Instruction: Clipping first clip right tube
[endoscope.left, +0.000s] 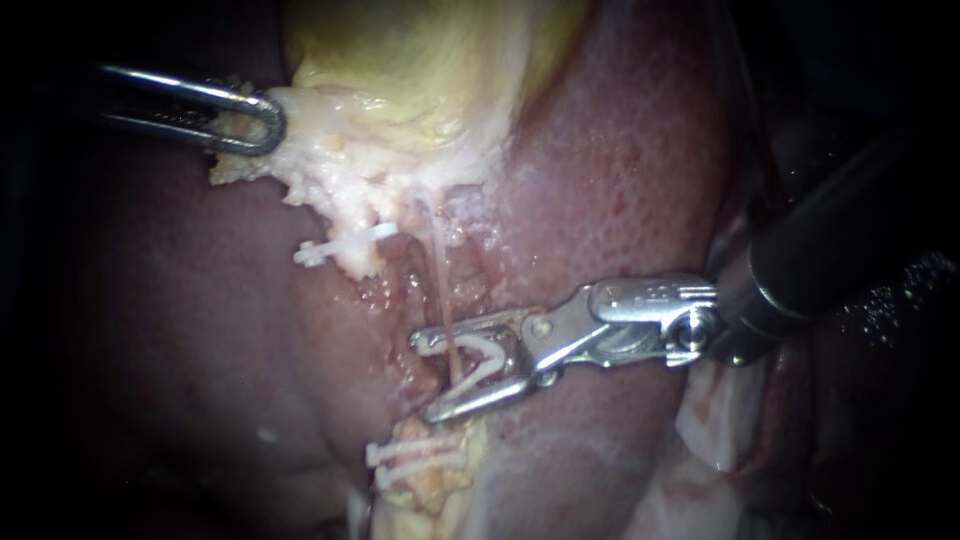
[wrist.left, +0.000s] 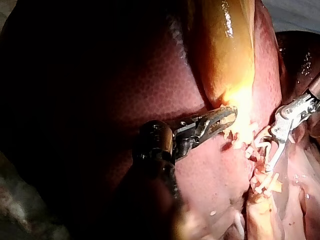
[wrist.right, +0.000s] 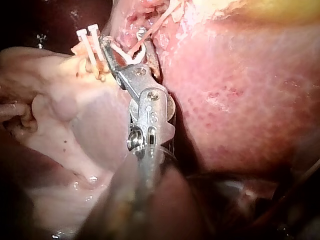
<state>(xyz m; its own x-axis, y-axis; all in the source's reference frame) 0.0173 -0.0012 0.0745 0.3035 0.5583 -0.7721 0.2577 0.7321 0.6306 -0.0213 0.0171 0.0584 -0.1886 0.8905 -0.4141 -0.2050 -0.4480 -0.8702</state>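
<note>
A thin pink tube (endoscope.left: 440, 260) runs down from the pale tissue under the yellow gallbladder (endoscope.left: 420, 60). My right instrument (endoscope.left: 432, 372) comes in from the right, and its jaws stand wide on either side of this tube. They carry an open white clip (endoscope.left: 478, 362) that straddles it. The right wrist view shows the same: the right instrument (wrist.right: 127, 47), its clip (wrist.right: 131, 56) and the tube (wrist.right: 152, 30) passing through. At the upper left, my left instrument (endoscope.left: 265, 125) is shut on pale gallbladder tissue and holds it up, as the left wrist view also shows for the left instrument (wrist.left: 227, 117).
A closed white clip (endoscope.left: 340, 245) sits on tissue left of the tube. Two more clips (endoscope.left: 415, 455) lie on a stump below the right jaws, also in the right wrist view (wrist.right: 87, 42). Red liver (endoscope.left: 620, 170) surrounds the site.
</note>
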